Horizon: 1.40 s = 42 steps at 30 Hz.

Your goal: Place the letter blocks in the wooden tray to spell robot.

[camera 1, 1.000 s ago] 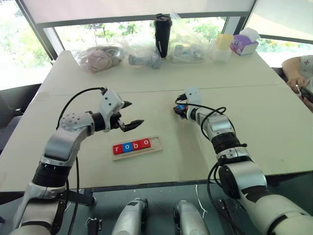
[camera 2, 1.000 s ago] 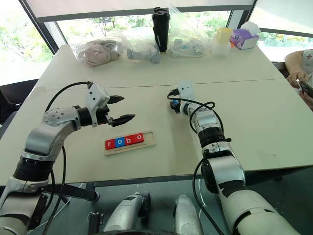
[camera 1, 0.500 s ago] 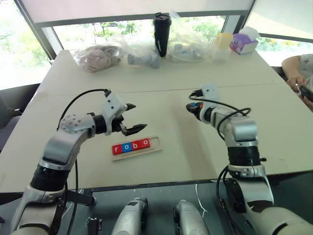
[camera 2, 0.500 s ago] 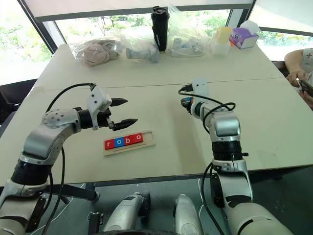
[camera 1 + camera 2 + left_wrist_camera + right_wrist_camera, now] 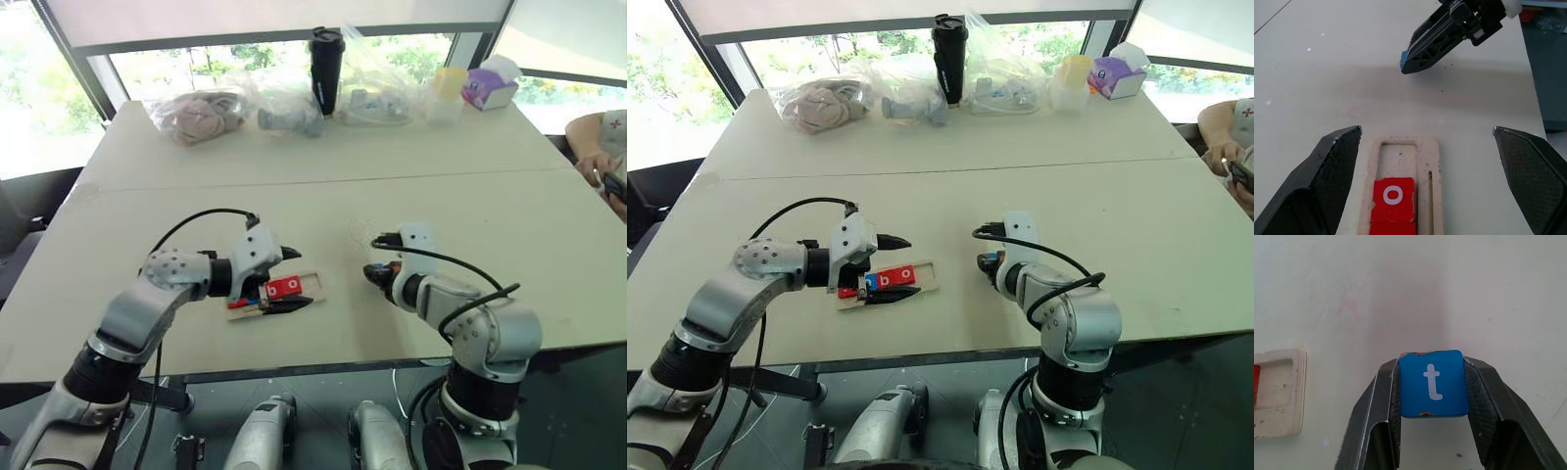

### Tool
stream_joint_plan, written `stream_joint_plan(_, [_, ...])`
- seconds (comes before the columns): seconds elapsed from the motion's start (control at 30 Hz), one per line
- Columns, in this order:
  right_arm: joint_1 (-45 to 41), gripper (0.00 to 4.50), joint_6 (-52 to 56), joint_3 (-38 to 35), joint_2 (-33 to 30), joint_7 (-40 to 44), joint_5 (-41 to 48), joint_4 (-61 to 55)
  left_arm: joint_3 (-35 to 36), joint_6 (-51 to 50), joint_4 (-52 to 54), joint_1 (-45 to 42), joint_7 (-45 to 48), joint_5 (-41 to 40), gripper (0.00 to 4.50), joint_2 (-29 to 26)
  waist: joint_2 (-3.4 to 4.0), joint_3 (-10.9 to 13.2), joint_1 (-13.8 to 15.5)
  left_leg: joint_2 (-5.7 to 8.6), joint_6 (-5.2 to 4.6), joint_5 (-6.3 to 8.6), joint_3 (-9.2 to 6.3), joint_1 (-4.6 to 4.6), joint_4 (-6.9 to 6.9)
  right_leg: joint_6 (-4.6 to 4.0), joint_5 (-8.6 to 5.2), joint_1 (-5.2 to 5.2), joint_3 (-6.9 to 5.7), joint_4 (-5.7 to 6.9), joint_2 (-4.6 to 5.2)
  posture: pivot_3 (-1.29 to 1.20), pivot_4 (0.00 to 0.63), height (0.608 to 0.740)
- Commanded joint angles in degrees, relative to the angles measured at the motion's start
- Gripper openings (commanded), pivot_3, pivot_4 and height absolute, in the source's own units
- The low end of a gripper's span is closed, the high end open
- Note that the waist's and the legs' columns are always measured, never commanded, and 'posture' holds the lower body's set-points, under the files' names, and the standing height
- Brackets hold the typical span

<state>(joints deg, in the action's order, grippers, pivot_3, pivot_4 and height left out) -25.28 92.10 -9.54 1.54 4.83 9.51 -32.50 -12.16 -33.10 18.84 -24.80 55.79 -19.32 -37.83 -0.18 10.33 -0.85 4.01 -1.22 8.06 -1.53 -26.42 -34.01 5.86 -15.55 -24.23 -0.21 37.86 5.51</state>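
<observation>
while right tool (image 5: 1434, 431) grips t block (image 5: 1433, 383), left tool (image 5: 1427, 171) straddles wooden tray (image 5: 1431, 161).

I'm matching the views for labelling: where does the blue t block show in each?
Left eye view: t block held in the right gripper, right of the wooden tray.
Right eye view: same place.
Left wrist view: blue edge beyond the tray.
Right wrist view: centre.
Shared landmark: the tray's empty end.

You get bright daylight from the wide glass windows (image 5: 196, 59) behind the pale beige table (image 5: 549, 225), washing them out. Soft shadows fall toward you, and the wrist views stay sharp.
</observation>
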Motion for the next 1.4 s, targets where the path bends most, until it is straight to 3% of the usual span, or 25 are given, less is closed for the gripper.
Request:
stream_joint_plan(0.03, [0.2, 1.23, 0.4, 0.0, 1.3, -1.0, 0.8, -2.3, 0.9, 0.9, 0.3, -0.7, 0.1, -0.2, 4.5, 0.0, 0.0, 0.0, 0.0, 0.0, -0.01, -0.01, 0.0, 0.0, 0.0, 0.0, 0.0, 0.0, 0.0, 0.0, 0.0, 0.0, 0.15, 0.74])
stream_joint_plan(0.27, [0.2, 4.47, 0.4, -0.2, 0.2, -0.2, 3.0, -2.8, 0.9, 1.3, -0.6, 0.0, -0.5, 0.8, 4.5, -0.4, 0.0, 0.0, 0.1, 0.0, 0.01, 0.01, 0.0, 0.01, -0.01, -0.01, 0.0, 0.0, -0.01, -0.01, 0.01, 0.0, 0.15, 0.74])
stream_joint_plan(0.33, [-1.5, 4.47, 0.3, 2.1, -7.8, 4.7, 5.7, -4.2, 1.6, 1.5, -1.0, 0.2, -0.4, 0.7, 4.5, -0.8, 0.01, 0.0, 0.2, 0.0, 0.01, 0.01, -0.01, 0.01, -0.01, -0.01, -0.01, -0.01, -0.02, -0.02, 0.01, 0.0, 0.15, 0.74])
stream_joint_plan(0.43, [-3.4, 4.47, -3.7, 2.0, -14.6, 10.9, 9.3, -3.5, 2.3, 1.7, -1.4, 0.0, -0.1, 0.3, 4.5, -1.3, 0.0, 0.0, 0.1, 0.03, 0.0, 0.01, 0.0, 0.01, -0.04, -0.02, -0.01, -0.02, -0.04, -0.16, 0.04, 0.0, 0.15, 0.74])
stream_joint_plan(0.53, [-1.9, 4.47, -20.5, 2.9, -27.8, 30.6, 15.5, -0.4, 3.7, 1.1, -0.8, 0.0, 1.8, -1.4, 4.5, -3.1, 0.01, 0.0, 0.1, 0.0, -0.04, -0.01, -0.01, -0.01, -0.02, -0.02, -0.01, 0.14, -0.06, -0.2, 0.03, 0.0, 0.15, 0.74])
stream_joint_plan(0.6, [1.9, 4.47, -34.2, 5.6, -36.5, 42.6, 14.7, 4.6, 4.6, 0.0, 0.8, 0.2, 3.9, -3.4, 4.5, -4.7, -0.01, 0.0, 0.1, -0.02, -0.13, -0.01, -0.01, -0.02, 0.0, 0.0, -0.02, 0.23, -0.11, -0.35, 0.01, 0.0, 0.15, 0.74])
stream_joint_plan(0.7, [3.5, 4.47, -51.4, 10.8, -43.8, 53.5, 10.5, 16.3, 5.5, -1.4, 3.3, 0.8, 6.8, -5.9, 4.5, -7.8, -0.04, 0.1, 0.0, -0.05, -0.29, 0.09, -0.11, 0.12, -0.03, 0.01, -0.01, 0.67, -0.29, -0.84, -0.02, 0.0, 0.15, 0.74])
stream_joint_plan(1.0, [-4.7, 4.47, -77.0, 19.7, -42.4, 64.4, 2.6, 40.9, 8.7, -5.2, 7.1, 2.8, 7.1, -8.7, 4.5, -13.2, -0.04, 0.1, 0.3, -0.07, -0.3, 0.16, -0.08, 0.17, -0.15, 0.01, -0.01, 0.72, -0.2, -0.88, 0.03, 0.0, 0.15, 0.74])
stream_joint_plan(1.33, [-9.1, 4.47, -87.2, 23.0, -39.6, 67.6, -2.2, 53.9, 11.7, -8.1, 11.1, 6.8, 4.0, -10.5, 4.5, -14.2, -0.04, 0.1, 0.2, -0.04, -0.2, 0.22, -0.08, 0.15, -0.15, 0.02, -0.01, 0.7, -0.2, -0.86, 0.05, 0.0, 0.15, 0.74])
stream_joint_plan(1.4, [-9.8, 3.97, -88.1, 23.1, -39.0, 67.8, -2.5, 55.7, 11.8, -8.4, 11.5, 7.0, 3.6, -10.7, 4.5, -14.3, -0.04, 0.1, 0.2, -0.04, -0.2, 0.22, -0.09, 0.16, -0.14, 0.01, -0.01, 0.7, -0.2, -0.85, 0.04, 0.0, 0.15, 0.74])
